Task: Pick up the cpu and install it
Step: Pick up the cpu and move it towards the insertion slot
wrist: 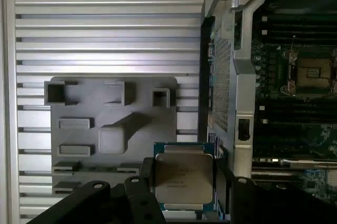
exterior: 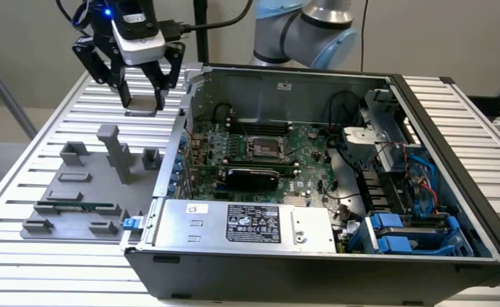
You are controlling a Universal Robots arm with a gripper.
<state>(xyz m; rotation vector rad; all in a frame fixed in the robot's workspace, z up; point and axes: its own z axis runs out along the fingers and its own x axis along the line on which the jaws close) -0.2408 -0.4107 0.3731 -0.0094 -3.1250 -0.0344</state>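
Transfer step, we judge: gripper (exterior: 142, 102) fingers (wrist: 141, 195) clamped on cpu (wrist: 183, 177), aloft just outside the case (exterior: 318, 272), off its exterior-view left wall. Socket (exterior: 264, 148) lies uncovered inside the case; seating would call for level, square alignment.

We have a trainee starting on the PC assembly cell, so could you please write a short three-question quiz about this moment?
1. True or false: the gripper is shut on the cpu.
2. Relative to the table and the computer case, where is the cpu? A) lying on the table; B) raised above the table, outside the case; C) inside the case.
3. Which long green part lies in the grey tray?
Key: 1 true; 2 B; 3 the memory stick.
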